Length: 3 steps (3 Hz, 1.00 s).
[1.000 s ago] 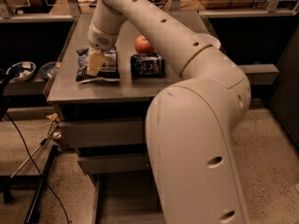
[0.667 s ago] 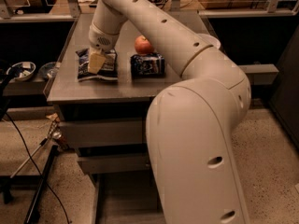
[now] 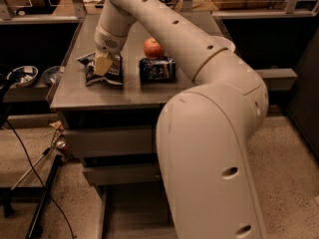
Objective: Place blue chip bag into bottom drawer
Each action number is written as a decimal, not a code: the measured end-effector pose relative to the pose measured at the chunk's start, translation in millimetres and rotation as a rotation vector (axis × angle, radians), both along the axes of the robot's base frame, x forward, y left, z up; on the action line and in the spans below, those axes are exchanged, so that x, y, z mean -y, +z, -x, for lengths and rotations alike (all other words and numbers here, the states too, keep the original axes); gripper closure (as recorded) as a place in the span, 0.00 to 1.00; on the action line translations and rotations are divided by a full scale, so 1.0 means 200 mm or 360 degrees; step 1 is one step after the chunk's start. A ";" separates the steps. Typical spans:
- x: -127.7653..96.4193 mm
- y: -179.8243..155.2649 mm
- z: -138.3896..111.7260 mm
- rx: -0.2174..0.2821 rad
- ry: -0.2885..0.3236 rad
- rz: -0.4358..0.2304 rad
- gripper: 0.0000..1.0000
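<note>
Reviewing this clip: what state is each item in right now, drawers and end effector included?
Blue chip bag: lying flat on the countertop, not in a drawer.
End effector: down on the bag, grasp unclear.
Blue can: on its side.
Apple: resting behind the can.
Bottom drawer: pulled open, only partly in view.
Top drawer: shut.

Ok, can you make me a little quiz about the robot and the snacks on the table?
1. True or false: the gripper is down at the blue chip bag.
2. What sits just behind the blue can? A) a banana B) an apple C) a cup
3. Fill in: the bottom drawer is pulled ____.
Key: 1 true; 2 B; 3 out.
</note>
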<state>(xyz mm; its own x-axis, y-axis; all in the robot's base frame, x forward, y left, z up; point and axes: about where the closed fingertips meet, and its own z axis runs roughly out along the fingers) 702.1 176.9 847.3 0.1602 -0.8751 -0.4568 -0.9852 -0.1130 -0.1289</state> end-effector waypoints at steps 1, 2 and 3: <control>0.00 0.00 0.00 0.0000 0.0000 0.0000 1.00; 0.01 0.07 0.00 0.0005 0.0012 -0.0028 1.00; 0.01 0.13 0.00 0.0014 0.0025 -0.0040 1.00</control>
<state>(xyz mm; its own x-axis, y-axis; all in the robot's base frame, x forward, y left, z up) 702.9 174.7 873.7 0.1781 -0.8606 -0.4771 -0.9821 -0.1251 -0.1409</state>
